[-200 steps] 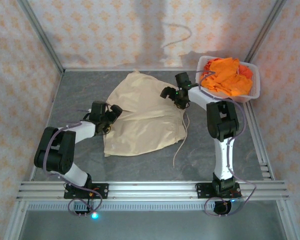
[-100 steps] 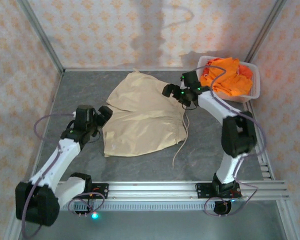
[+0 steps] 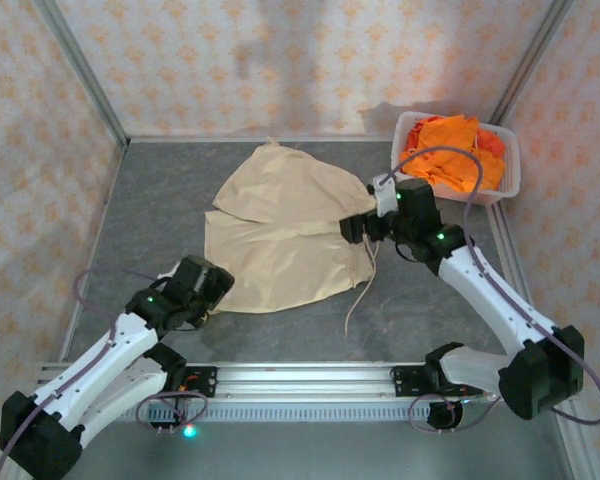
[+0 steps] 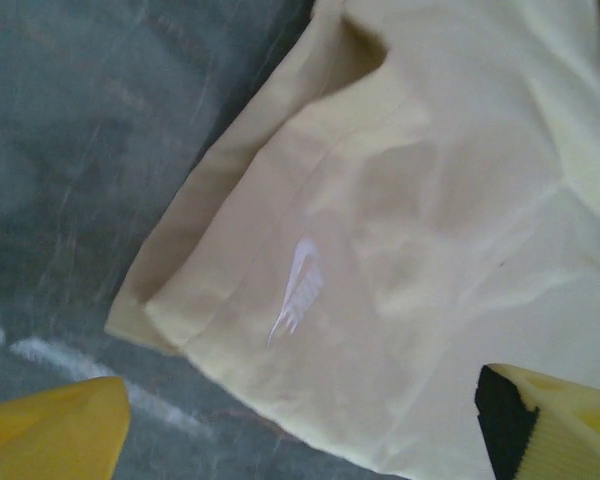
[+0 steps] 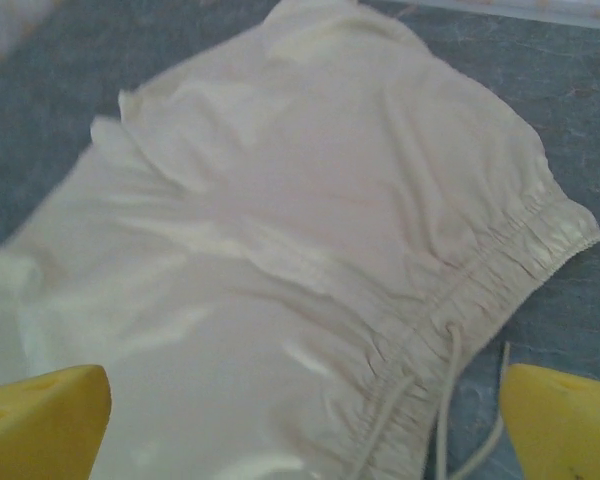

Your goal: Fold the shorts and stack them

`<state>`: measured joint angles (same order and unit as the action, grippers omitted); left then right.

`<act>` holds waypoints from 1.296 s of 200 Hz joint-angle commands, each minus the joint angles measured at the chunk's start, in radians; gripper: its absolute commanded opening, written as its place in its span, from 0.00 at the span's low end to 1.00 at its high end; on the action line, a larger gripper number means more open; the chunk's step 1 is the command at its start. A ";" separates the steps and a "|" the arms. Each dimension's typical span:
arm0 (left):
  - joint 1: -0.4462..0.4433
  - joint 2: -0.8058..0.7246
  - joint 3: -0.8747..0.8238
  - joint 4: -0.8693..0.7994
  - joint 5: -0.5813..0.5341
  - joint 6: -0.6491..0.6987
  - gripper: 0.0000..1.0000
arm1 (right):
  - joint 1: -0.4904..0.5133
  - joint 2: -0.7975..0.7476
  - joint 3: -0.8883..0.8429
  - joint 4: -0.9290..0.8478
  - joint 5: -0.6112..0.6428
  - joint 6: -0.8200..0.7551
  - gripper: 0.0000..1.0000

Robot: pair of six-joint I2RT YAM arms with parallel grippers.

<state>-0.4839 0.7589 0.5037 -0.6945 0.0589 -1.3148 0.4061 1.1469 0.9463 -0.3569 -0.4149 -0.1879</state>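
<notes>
Lying spread flat on the grey stone-patterned tabletop (image 3: 160, 190), the pale beige cloth shorts (image 3: 280, 235) are occupying the middle of the work area. Their gathered elastic waistband (image 5: 510, 250) is facing the right side, and a thin white drawstring (image 3: 358, 295) is trailing from it toward the near edge.

The left gripper (image 3: 212, 285) is hovering at the near-left corner of the shorts, over a leg hem bearing a small white printed logo (image 4: 295, 290). Its yellow fingers (image 4: 50, 435) are standing wide apart, one over bare table and the other over the cloth, and they are gripping nothing.

The right gripper (image 3: 355, 228) is hanging at the waistband edge. Its yellow fingertips (image 5: 40, 420) are spread just as wide, one above the fabric and one above the table beside the drawstring, and it too is holding nothing. Neither gripper is touching the cloth.

At the far right corner, bright orange crumpled shorts (image 3: 455, 160) are sitting heaped inside a white plastic basket (image 3: 510, 190), apart from the beige pair
</notes>
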 commanded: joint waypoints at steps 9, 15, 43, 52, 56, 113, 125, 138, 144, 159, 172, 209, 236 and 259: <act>-0.041 0.007 -0.044 -0.023 -0.086 -0.157 0.82 | 0.031 -0.104 -0.054 -0.055 0.073 -0.232 1.00; -0.041 0.015 -0.051 -0.015 -0.090 -0.163 0.80 | 0.035 -0.115 -0.060 -0.063 0.082 -0.251 1.00; -0.042 0.065 -0.073 0.052 -0.080 -0.176 0.71 | 0.056 -0.136 -0.068 -0.095 0.133 -0.300 0.98; -0.041 0.083 -0.077 0.071 -0.073 -0.180 0.67 | 0.059 -0.136 -0.062 -0.104 0.139 -0.299 0.98; -0.041 0.090 -0.079 0.079 -0.068 -0.182 0.66 | 0.060 -0.136 -0.060 -0.107 0.138 -0.298 0.98; -0.041 0.193 -0.089 0.129 -0.058 -0.177 0.48 | 0.079 -0.141 -0.062 -0.123 0.148 -0.303 0.94; -0.041 0.207 -0.097 0.149 -0.066 -0.176 0.41 | 0.082 -0.140 -0.063 -0.136 0.148 -0.316 0.93; -0.041 0.228 -0.099 0.174 -0.074 -0.169 0.32 | 0.090 -0.139 -0.063 -0.152 0.149 -0.334 0.93; -0.041 0.239 -0.094 0.180 -0.081 -0.161 0.26 | 0.096 -0.139 -0.063 -0.159 0.151 -0.345 0.92; -0.041 0.261 -0.075 0.177 -0.110 -0.132 0.13 | 0.118 -0.137 -0.067 -0.168 0.173 -0.370 0.91; -0.040 0.266 -0.053 0.164 -0.133 -0.111 0.02 | 0.151 -0.134 -0.073 -0.175 0.202 -0.395 0.90; -0.001 0.232 0.017 0.108 -0.147 -0.012 0.00 | 0.258 -0.124 -0.113 -0.195 0.291 -0.477 0.83; 0.073 0.195 0.054 0.036 -0.142 0.081 0.00 | 0.351 -0.099 -0.162 -0.192 0.373 -0.526 0.73; 0.147 0.164 0.046 0.030 -0.110 0.137 0.00 | 0.451 -0.032 -0.199 -0.181 0.457 -0.553 0.70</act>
<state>-0.3969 0.9531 0.5381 -0.5835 -0.0341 -1.2793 0.7765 1.0557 0.7864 -0.5243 -0.0849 -0.6796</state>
